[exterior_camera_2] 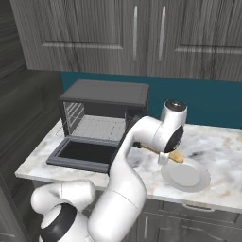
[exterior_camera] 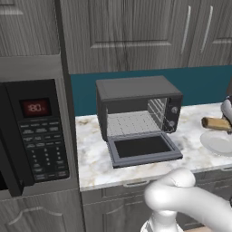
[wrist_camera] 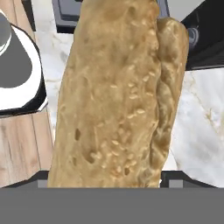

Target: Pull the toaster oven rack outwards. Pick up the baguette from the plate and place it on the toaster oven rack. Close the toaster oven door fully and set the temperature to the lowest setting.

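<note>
Hand view: the baguette (wrist_camera: 118, 92) sits between the wide-spread fingers (wrist_camera: 173, 177), apparently gripped, above the plate (exterior_camera_2: 185, 176); the carrying step; next, move it onto the rack (exterior_camera: 131, 123).

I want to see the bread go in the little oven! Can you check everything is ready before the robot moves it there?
1. Toaster oven door down flat and open: ok.
2. Toaster oven rack pulled outwards over the door: not ok, it sits inside the cavity.
3. Baguette off the plate: ok, it hangs above it.
4. Gripper firmly on the baguette: ok, it holds the bread clear of the plate.
5. Counter between plate and oven free of obstacles: ok.
</note>
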